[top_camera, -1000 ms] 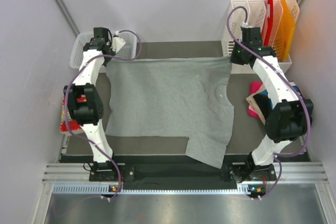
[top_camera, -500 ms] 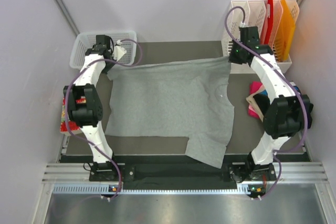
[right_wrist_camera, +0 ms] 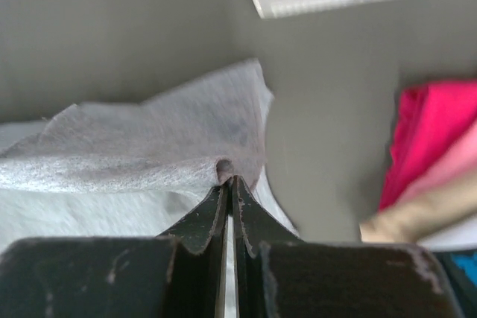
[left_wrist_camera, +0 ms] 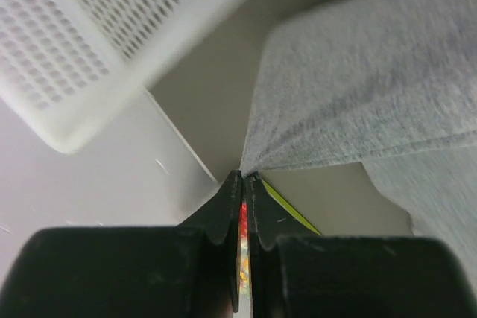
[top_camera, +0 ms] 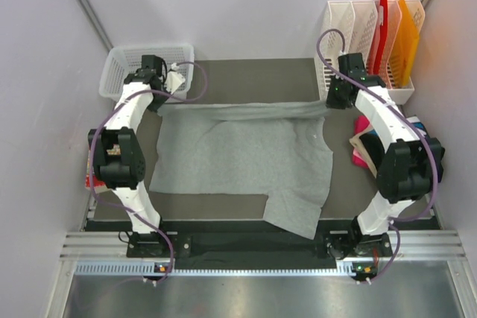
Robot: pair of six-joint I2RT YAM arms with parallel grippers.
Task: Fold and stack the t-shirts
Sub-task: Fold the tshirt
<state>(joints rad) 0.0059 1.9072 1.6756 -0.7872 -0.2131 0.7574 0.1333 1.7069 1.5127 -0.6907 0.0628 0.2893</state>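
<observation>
near me, at 6 o'clock, one sleeve of the grey t-shirt reaches toward the near edge of the table. its body lies flat in the middle. at 3 o'clock i see a pile of other t-shirts, apart from it. the far hem is raised and stretched between my claws: left gripper at 10 o'clock, right gripper at 2 o'clock, each pinched tight on a cloth corner. behind, at 11 o'clock, stands a white basket.
</observation>
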